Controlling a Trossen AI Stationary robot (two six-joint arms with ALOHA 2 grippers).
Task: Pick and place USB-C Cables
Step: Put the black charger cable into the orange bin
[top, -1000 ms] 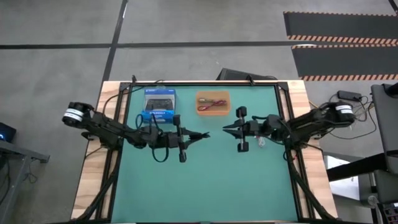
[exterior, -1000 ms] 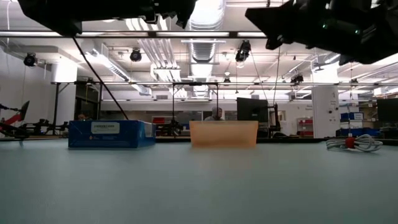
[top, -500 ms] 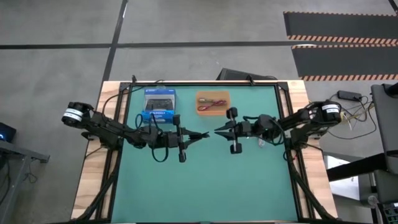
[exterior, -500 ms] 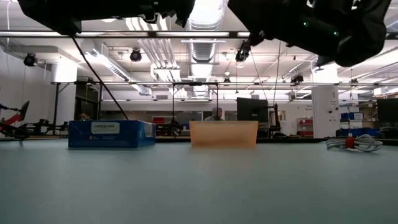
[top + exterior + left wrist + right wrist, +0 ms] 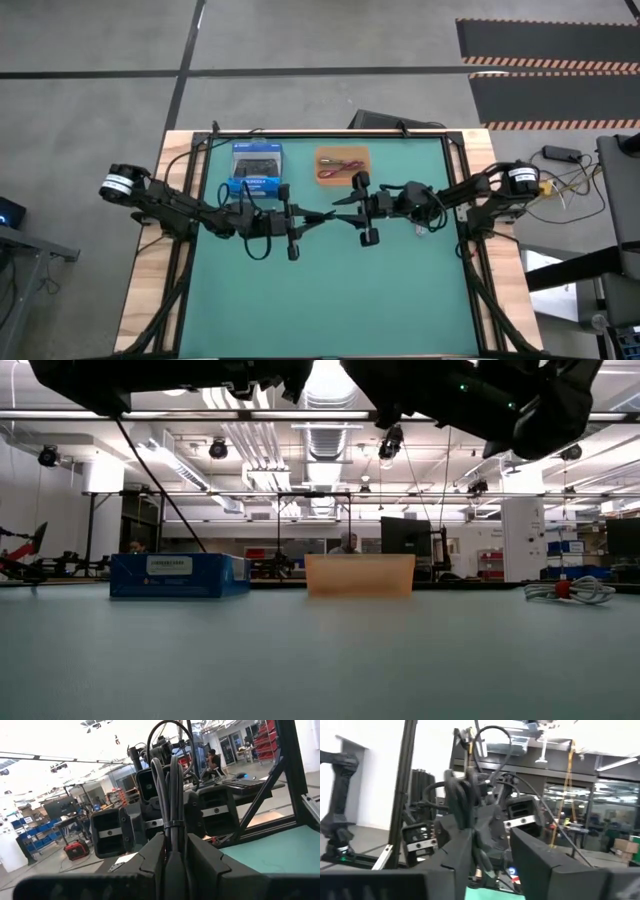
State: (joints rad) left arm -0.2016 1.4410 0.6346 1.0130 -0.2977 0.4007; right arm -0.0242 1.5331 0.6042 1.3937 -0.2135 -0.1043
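Observation:
My left gripper (image 5: 328,216) is over the table's middle, pointing right, shut on a black USB-C cable bundle (image 5: 170,785). My right gripper (image 5: 341,207) faces it from the right and is open. In the left wrist view its two fingers (image 5: 107,832) stand on either side of the cable, apart from it. In the right wrist view the right gripper (image 5: 490,857) has the left gripper and cable (image 5: 462,795) in its gap. A red-pink cable (image 5: 340,168) lies in the orange tray (image 5: 343,153). A pale cable (image 5: 422,228) lies on the mat at the right. My left gripper pinches the lower end of the black cable bundle (image 5: 171,837) between its two fingers. The fingers lie about level and come from the table's left. The bundle stands up above the fingertips, lifted clear of the table, with a loop (image 5: 167,730) at its top.
A blue box (image 5: 257,168) stands at the far left of the mat, with the orange tray (image 5: 360,574) to its right. In the low view the pale cable (image 5: 570,590) lies at the right. The near half of the green mat (image 5: 330,300) is bare.
My right gripper has gone toward the table's left, up to my left gripper's tip. Its fingertips came to a point a second ago and now stand apart. My left gripper and the black cable have kept still.

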